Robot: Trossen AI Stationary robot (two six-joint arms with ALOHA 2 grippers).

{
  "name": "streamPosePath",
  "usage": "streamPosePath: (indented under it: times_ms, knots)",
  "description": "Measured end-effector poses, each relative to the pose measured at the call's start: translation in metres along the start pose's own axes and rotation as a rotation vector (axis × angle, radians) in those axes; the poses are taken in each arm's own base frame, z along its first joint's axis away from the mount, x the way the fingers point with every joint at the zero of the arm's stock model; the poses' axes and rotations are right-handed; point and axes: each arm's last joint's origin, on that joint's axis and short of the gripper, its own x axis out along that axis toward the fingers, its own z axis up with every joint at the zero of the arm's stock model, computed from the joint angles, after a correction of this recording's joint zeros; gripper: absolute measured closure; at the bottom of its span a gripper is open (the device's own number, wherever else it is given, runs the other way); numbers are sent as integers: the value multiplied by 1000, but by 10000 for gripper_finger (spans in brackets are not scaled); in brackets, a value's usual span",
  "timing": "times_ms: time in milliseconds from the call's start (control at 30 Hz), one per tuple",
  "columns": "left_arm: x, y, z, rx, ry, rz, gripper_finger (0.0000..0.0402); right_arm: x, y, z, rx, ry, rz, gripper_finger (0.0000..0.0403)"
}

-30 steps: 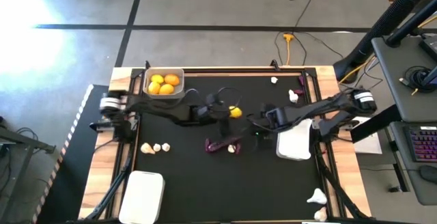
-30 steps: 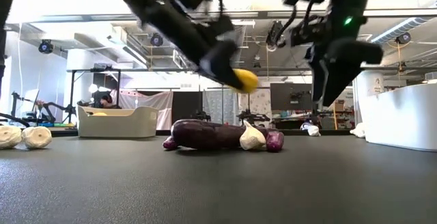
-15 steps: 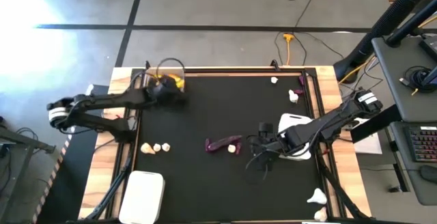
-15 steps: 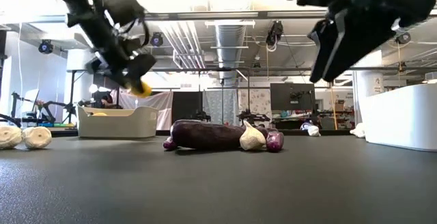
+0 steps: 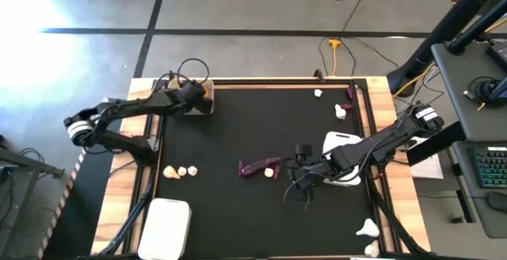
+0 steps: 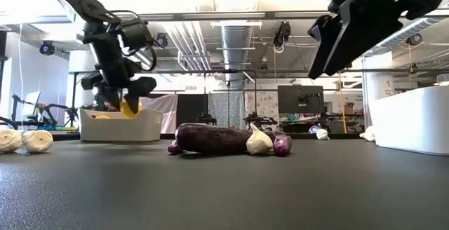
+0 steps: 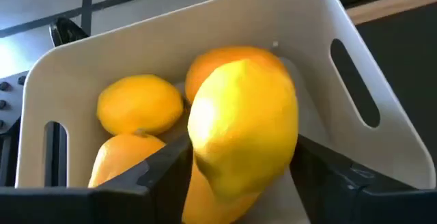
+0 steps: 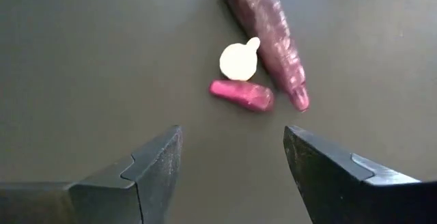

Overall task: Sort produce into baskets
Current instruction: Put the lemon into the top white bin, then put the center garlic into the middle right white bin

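A yellow citrus point(image 7: 242, 125) sat between the left gripper's point(image 6: 125, 98) fingers point(image 7: 147, 176) just above the basket point(image 5: 196, 105) at the tabletop's point(image 5: 238, 212) 11 o'clock corner — whether it was gripped or already let go could not be told. Four more citrus point(image 7: 140, 104) lay in that basket. At centre lay a large eggplant point(image 8: 263, 22), a garlic bulb point(image 8: 237, 61) and a tiny eggplant point(image 8: 240, 94) — the right gripper point(image 8: 232, 162) hung released above them, at their 4 o'clock.
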Motion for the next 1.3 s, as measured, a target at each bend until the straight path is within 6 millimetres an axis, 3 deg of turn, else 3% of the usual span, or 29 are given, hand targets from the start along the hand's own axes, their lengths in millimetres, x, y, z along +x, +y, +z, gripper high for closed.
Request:
streamPosePath:
  times_ms: [167, 300, 400, 533, 733, 833, 967, 1133, 1300]
  knots:
    - [-10, -4, 6, 100, 23, 14, 134, -4, 4, -9, 10, 57, -26, 143]
    - [-38, -11, 5, 152, -29, -34, 109, -10, 9, -18, 14, 115, -56, 135]
    - [-69, -25, -4, 178, -121, -174, 103, -12, 14, -21, 3, 113, -56, 131]
    - [-111, -50, -34, 184, -314, -418, 104, -11, 17, -17, 5, 76, -40, 126]
    - [-153, -81, -113, 314, -583, -886, 111, -9, 14, -3, 66, -35, -11, 134]
    - [-159, -84, -152, 346, -640, -1043, 115, -3, 11, 4, 46, -79, -10, 141]
    - [-151, -88, -185, 344, -651, -1059, 118, 20, 6, 15, 25, -131, -16, 147]
    - [-138, -99, -204, 350, -660, -1040, 119, 58, -3, 31, -14, -125, 66, 139]
    - [-127, -106, -216, 338, -666, -1033, 119, 69, -14, 60, -69, -54, 46, 110]
